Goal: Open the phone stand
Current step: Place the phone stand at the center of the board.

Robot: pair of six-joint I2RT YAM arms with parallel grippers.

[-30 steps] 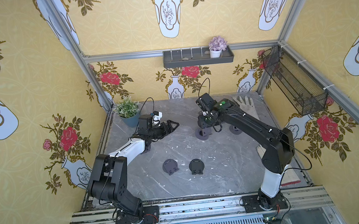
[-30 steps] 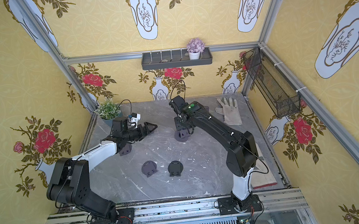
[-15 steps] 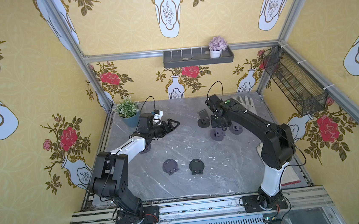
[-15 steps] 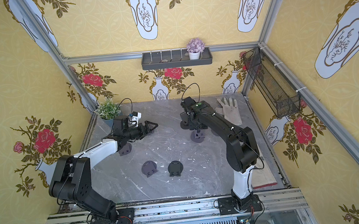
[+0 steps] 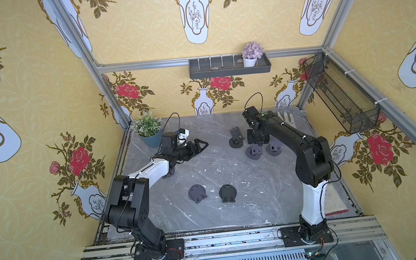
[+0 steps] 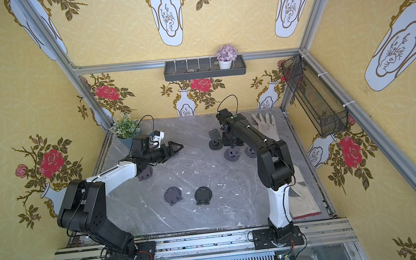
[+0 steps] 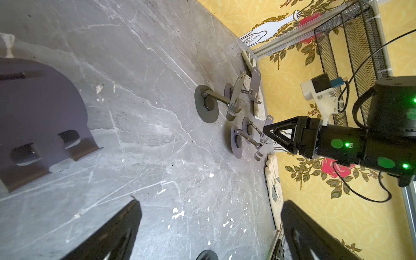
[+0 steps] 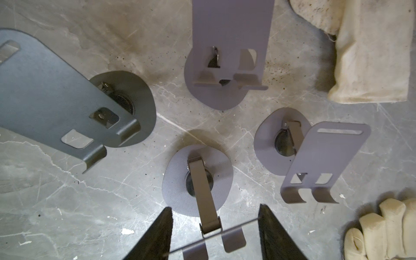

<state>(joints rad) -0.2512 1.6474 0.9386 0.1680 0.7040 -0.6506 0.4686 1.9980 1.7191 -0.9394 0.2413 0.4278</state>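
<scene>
Shift first: over last sec your R claw (image 8: 215, 208) slid from back-centre toward the glove (image 5: 287, 118), phone stand (image 8: 201, 193) riding along, clenched across its plate. Reads as unfolded already, now being parked. Stand's back-right on table (image 5: 235, 218), betw. an upright stand (image 5: 235, 136) and a third stand (image 5: 273, 150) by the glove. Long axis = support arm, rising near-upright from base to claw; plate edge-on across jaws. Base touching down? Can't tell. L claw (image 5: 201, 148) released, empty, well apart.

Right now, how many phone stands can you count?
7: three opened stands around the right gripper, a fourth in its grip; two folded at front centre; one under the left arm. Others may be hidden.
</scene>
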